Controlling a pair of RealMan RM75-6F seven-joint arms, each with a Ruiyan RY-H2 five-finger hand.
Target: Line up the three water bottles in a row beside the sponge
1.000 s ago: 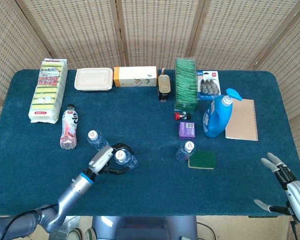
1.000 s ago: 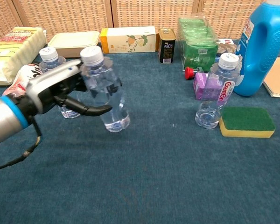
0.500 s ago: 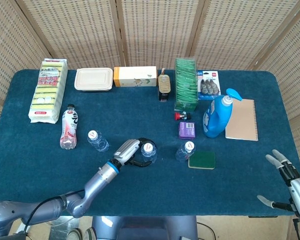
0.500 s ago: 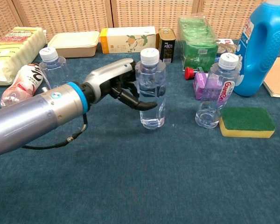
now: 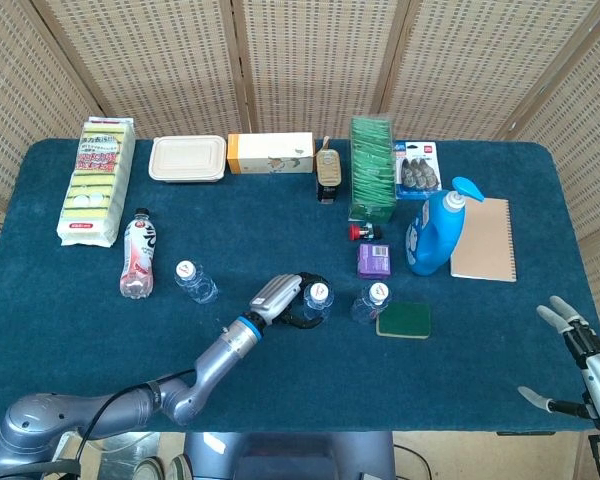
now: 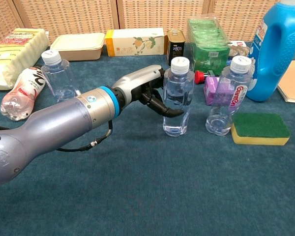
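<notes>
My left hand (image 6: pixel 150 91) (image 5: pixel 285 298) grips a clear water bottle (image 6: pixel 178 98) (image 5: pixel 318 299), upright on the cloth just left of a second bottle (image 6: pixel 231 96) (image 5: pixel 371 302). That second bottle stands touching the left end of the green sponge (image 6: pixel 260 128) (image 5: pixel 403 319). A third bottle (image 6: pixel 57 73) (image 5: pixel 193 281) stands apart at the left. My right hand (image 5: pixel 580 360) is open at the table's right front edge, holding nothing.
A pink drink bottle (image 5: pixel 138 255) lies left of the third bottle. A purple box (image 5: pixel 373 260), a blue detergent jug (image 5: pixel 435 229) and a notebook (image 5: pixel 484 238) stand behind the sponge. Boxes, a can and green packets line the back edge.
My left hand has carried the bottle rightward across the cloth, from mid-left to just beside the bottle at the sponge. The right hand has barely shifted.
</notes>
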